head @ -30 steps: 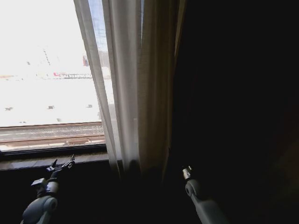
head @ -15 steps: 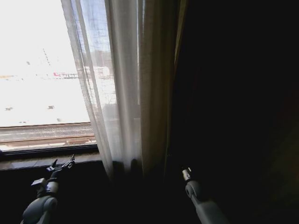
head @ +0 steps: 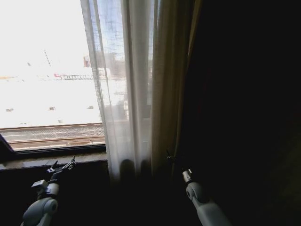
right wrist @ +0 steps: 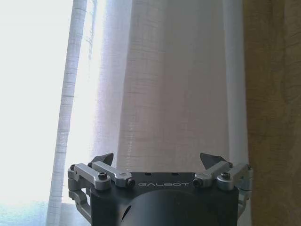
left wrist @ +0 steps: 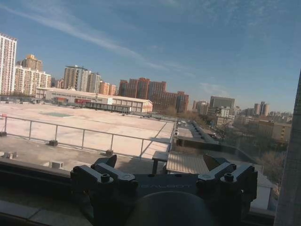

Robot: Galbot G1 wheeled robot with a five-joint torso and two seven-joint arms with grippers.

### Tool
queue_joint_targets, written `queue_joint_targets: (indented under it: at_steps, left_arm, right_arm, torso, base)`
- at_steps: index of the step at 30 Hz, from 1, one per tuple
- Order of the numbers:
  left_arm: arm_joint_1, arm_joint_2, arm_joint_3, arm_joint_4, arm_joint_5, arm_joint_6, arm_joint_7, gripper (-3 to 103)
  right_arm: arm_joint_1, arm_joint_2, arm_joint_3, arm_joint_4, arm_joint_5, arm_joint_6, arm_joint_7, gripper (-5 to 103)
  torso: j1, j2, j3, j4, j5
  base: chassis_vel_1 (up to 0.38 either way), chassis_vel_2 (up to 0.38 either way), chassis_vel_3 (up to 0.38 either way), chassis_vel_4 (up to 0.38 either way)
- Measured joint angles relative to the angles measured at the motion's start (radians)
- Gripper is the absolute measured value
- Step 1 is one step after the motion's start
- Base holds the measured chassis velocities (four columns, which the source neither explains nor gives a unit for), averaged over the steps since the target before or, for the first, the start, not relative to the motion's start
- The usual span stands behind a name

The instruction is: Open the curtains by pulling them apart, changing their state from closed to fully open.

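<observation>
Curtains: sheer white pleats, bunched into a tall band at the middle of the head view, running from the top edge down to sill height. Their left edge slants slightly, top to bottom, and is free. Through the thin weave, building outlines show faintly. In the right wrist view the curtains stand straight ahead of the pincer, pleats vertical, bright glass past their free edge.

Just right of the sheer band hangs a cream, denser panel, touching it along its length. Beyond that, a dark drape takes up the rest of the right side.

Left of the curtains the window is bare and bright, open room from the curtain edge to the picture's left border. A dark sill runs under it. The left wrist view looks out through the glass at a flat roof with a railing and city blocks under blue sky.

Left pincer: low, near the sill, well apart from the curtains, fingers spread wide, holding nothing; also seen wide at.

Right pincer: low, at the foot of the cream panel, just beside the curtains. Its fingers stand wide apart, nothing between them.
</observation>
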Motion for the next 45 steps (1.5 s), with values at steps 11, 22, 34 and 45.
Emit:
queue_joint_targets:
  at_steps: [11,22,34,45]
  left_arm:
    - [0.0,0.0,0.0,0.0,0.0,0.0,0.0,100]
    - [0.0,0.0,0.0,0.0,0.0,0.0,0.0,100]
    - [0.0,0.0,0.0,0.0,0.0,0.0,0.0,100]
    - [0.0,0.0,0.0,0.0,0.0,0.0,0.0,100]
  right_arm:
    - [0.006,0.004,-0.003,-0.006,-0.001,0.005,-0.009,100]
    - [0.023,0.015,-0.011,-0.04,0.017,0.045,-0.019,100]
    - [0.068,0.027,-0.044,-0.079,-0.028,0.051,-0.032,100]
    - [0.202,0.055,-0.11,-0.18,-0.013,0.013,-0.006,100]
  torso:
    - [0.0,0.0,0.0,0.0,-0.0001]
    - [0.0,0.0,0.0,0.0,0.0002]
    - [0.0,0.0,0.0,-0.0002,0.0]
    - [0.0,0.0,0.0,0.0002,-0.0006]
  base:
    - [0.326,0.341,-0.326,-0.337]
    - [0.358,0.348,-0.353,-0.365]
    - [0.122,0.116,-0.118,-0.13]
    - [-0.019,-0.027,0.024,0.018]
